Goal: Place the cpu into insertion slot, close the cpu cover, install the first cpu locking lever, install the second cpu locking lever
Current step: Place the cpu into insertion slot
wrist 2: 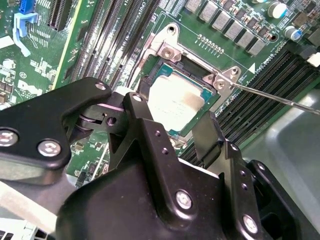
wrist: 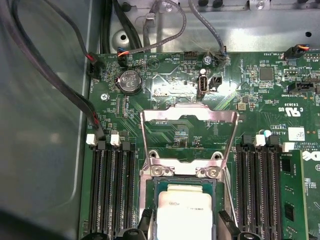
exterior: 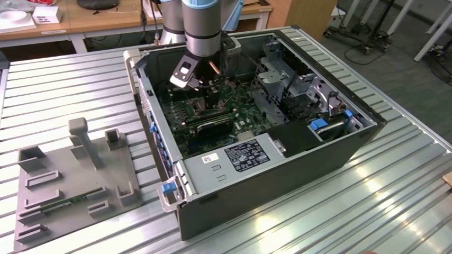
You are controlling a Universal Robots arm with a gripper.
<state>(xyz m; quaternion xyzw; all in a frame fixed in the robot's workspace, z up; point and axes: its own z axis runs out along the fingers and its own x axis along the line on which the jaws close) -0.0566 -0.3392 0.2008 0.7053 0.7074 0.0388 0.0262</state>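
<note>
Exterior view: the arm reaches down into an open computer case (exterior: 282, 174) lying on its side on a ribbed metal bench (exterior: 71, 84). The gripper (exterior: 201, 87) is low over the green circuit board (exterior: 233, 108) inside.
Beside the case: a grey fixture plate (exterior: 71, 180) with upright blocks lies on the bench, towards the exterior view's left and only a narrow gap from the case.
Cpu: in both wrist views the cpu (wrist 2: 175, 102) (wrist: 186, 210) lies flat, silver top up, inside the insertion slot (wrist 2: 182, 69).
Gripper: in both wrist views the gripper (wrist 2: 172, 120) (wrist: 185, 220) straddles the cpu at the slot. Whether it is clamped on the chip or standing free of it cannot be told.
Cpu cover: in the first wrist view the cpu cover (wrist: 190, 113) is swung open, away from the slot. It is hinged at the slot's far edge, and the board shows through its cut-out centre.
Locking lever: in the second wrist view a thin metal locking lever (wrist 2: 280, 97) juts out from a corner of the slot, unlatched.
Surroundings: long black memory slots (wrist: 112, 190) run along both sides of the slot. A round coin battery (wrist: 131, 81) sits on the board beyond the open cover.
</note>
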